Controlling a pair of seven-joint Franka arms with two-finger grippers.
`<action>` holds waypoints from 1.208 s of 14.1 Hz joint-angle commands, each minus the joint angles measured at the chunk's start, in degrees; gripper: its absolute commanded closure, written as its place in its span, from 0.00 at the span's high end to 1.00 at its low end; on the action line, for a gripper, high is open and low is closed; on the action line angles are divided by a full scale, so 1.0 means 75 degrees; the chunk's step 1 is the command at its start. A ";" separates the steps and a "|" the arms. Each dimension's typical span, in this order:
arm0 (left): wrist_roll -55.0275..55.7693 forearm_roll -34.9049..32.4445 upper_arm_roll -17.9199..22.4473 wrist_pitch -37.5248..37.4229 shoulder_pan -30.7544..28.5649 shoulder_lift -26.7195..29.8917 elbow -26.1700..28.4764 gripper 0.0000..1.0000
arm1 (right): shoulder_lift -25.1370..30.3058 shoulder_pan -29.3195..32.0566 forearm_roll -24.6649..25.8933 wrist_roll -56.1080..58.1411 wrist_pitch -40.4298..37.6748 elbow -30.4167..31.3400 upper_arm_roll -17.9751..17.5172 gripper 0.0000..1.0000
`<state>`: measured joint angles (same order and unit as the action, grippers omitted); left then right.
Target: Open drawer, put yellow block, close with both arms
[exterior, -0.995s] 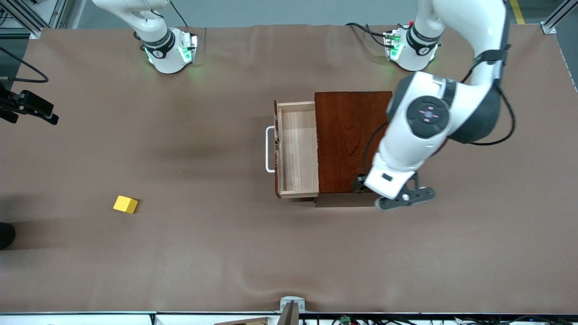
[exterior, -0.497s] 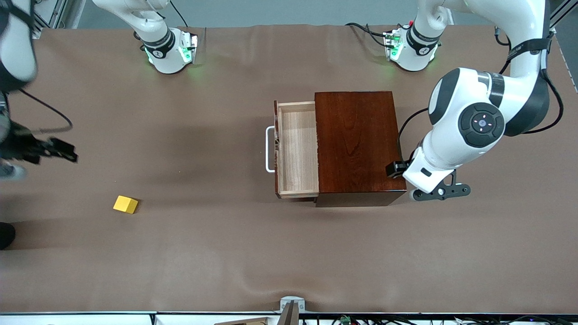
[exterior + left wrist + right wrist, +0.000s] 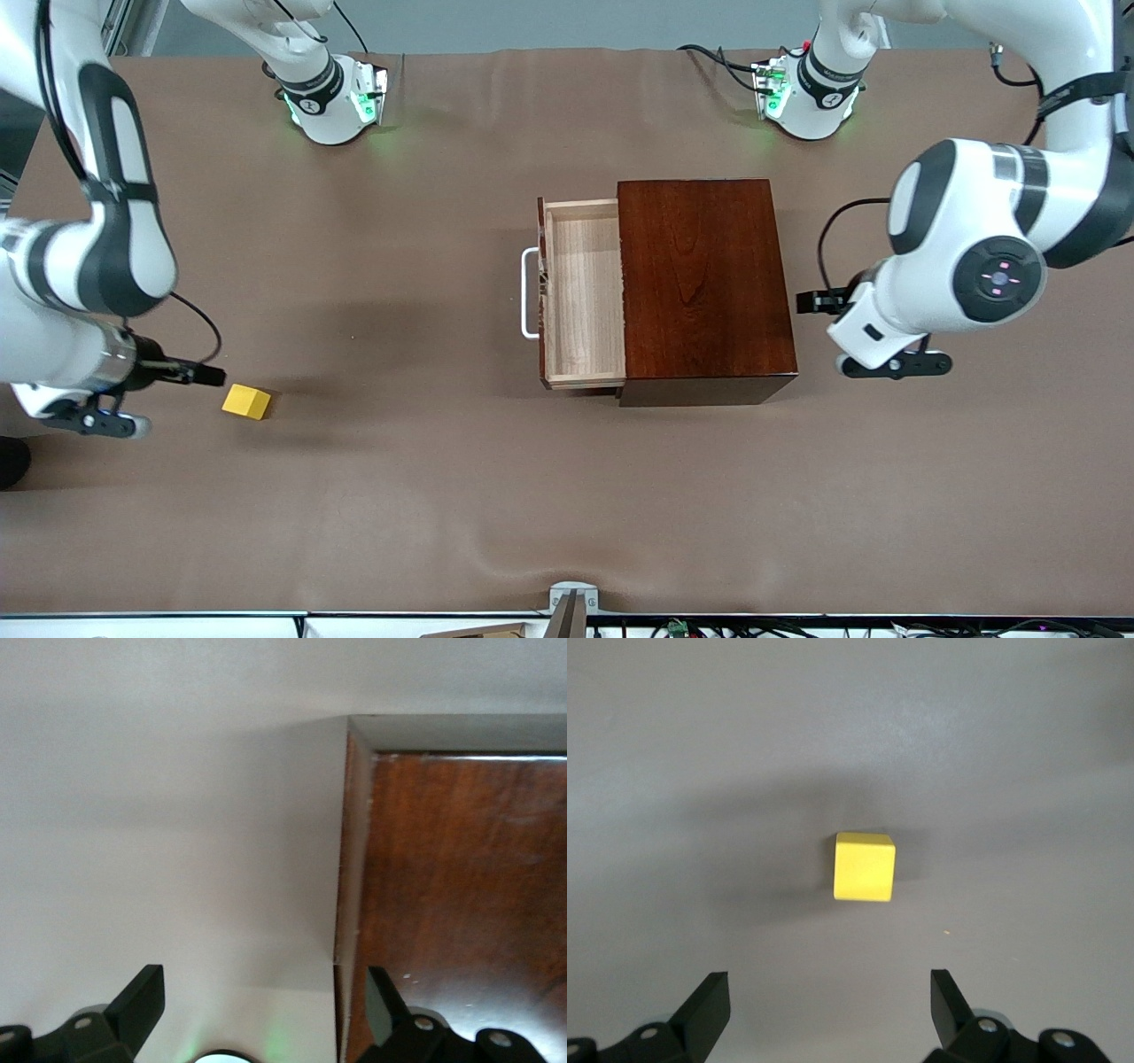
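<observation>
**Drawer standing open, block being lined up**

The drawer (image 3: 582, 292) is being shown pulled out of the mahogany box (image 3: 704, 288) toward the right arm's end of the tabletop (image 3: 443, 496), its pale tray bare and its white handle (image 3: 529, 293) facing that way. The yellow block (image 3: 246, 401) is being seen resting on the tabletop well apart from the drawer, nearer to the front camera than the drawer's middle, toward the right arm's end.

The right gripper (image 3: 828, 1014) is being lowered toward the block, still well above the tabletop; in the right wrist view its fingers (image 3: 709, 1001) are being kept spread wide with nothing between them, the block (image 3: 865, 866) lying clear of both tips and untouched.

The left gripper (image 3: 261, 1005) is being held over the tabletop just beside the box, at the left arm's end of it. Its fingers (image 3: 146, 992) are likewise being kept apart and gripping nothing, with the box's edge (image 3: 350, 842) running between them in the left wrist view
</observation>
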<state>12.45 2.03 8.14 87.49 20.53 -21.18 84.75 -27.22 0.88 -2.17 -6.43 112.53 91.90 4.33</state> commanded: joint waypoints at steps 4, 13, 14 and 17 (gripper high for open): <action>-0.0195 0.0127 -0.0054 -0.0181 -0.0475 0.0433 0.0161 1.00 | -0.0260 0.0375 -0.0788 -0.0583 0.2219 0.1467 -0.0062 1.00; -0.1926 0.0139 -0.0101 -0.0626 -0.1693 0.1006 0.0675 1.00 | -0.1021 0.0387 -0.1023 -0.0560 0.3605 0.1633 -0.0073 1.00; -0.2219 0.0139 -0.0101 -0.0626 -0.1904 0.1066 0.0804 1.00 | -0.1104 0.0387 -0.1023 -0.0560 0.3687 0.1633 -0.0073 1.00; -0.2305 0.0139 -0.0113 -0.0568 -0.1883 0.1253 0.1225 1.00 | -0.1151 0.0317 -0.0999 -0.0444 0.3700 0.1622 -0.0073 1.00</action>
<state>-4.56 2.04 8.03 82.81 6.04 -14.88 89.85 -35.44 3.44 -8.78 -10.17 139.84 104.49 4.12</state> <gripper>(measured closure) 0.000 0.000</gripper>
